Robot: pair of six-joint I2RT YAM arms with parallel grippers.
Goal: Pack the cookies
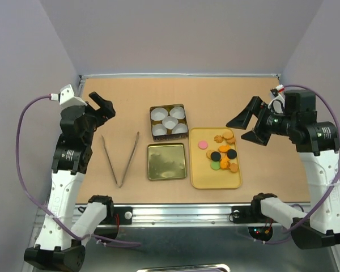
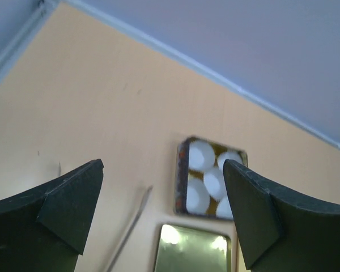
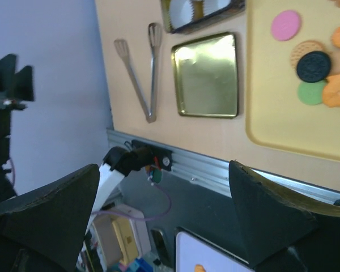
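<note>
Left gripper [image 1: 102,107]: jaws wide apart, empty, raised at far left, facing the tin [image 1: 168,121]. Right gripper [image 1: 246,126]: jaws spread, empty, raised just right of the tray [image 1: 215,182].

Cookies [image 1: 222,153]: all on the tray, none in the tin. Liners [image 1: 177,113] bare. Tongs [image 1: 120,160] lie left of the lid [image 1: 166,161], untouched, hinge toward the near edge.

Judgement: packing not begun, first pick due. The right gripper is nearest. Drop straight down on an outlier so neighbours aren't nudged; the pink cookie [image 1: 203,144] sits apart. Close gently, as biscuits likely crumble.

Cookies lie flat, faces up. Many are round with no long axis, so for them jaw heading hardly matters.
</note>
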